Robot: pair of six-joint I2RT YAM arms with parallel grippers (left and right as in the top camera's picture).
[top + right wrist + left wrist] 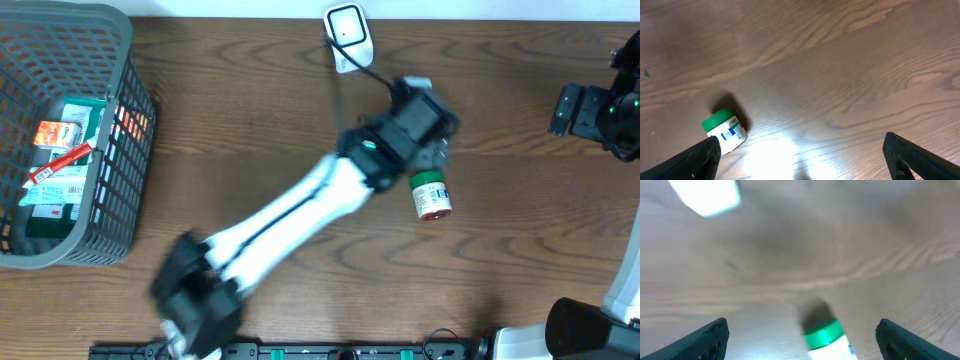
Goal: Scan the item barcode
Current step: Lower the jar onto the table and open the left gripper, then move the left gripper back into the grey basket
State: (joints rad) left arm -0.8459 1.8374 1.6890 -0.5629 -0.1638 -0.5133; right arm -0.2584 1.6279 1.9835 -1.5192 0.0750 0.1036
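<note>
With its jaws spread wide and empty, the left gripper (801, 339) sweeps past the green-capped bottle (431, 194) lying on the tabletop (250, 120).

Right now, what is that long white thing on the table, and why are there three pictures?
It is a robot arm. The top picture looks down from above the table. The other two come from small cameras on the robot's two wrists, so the dark tips at the bottom corners are each gripper's own fingers. The left gripper is open, sweeping past a small bottle with a green cap, lying on its side. Nothing is held. The right gripper is open too, and it also sees the bottle from farther off. A white scanner sits at the back, and a gray basket of packets is on the left.
</note>
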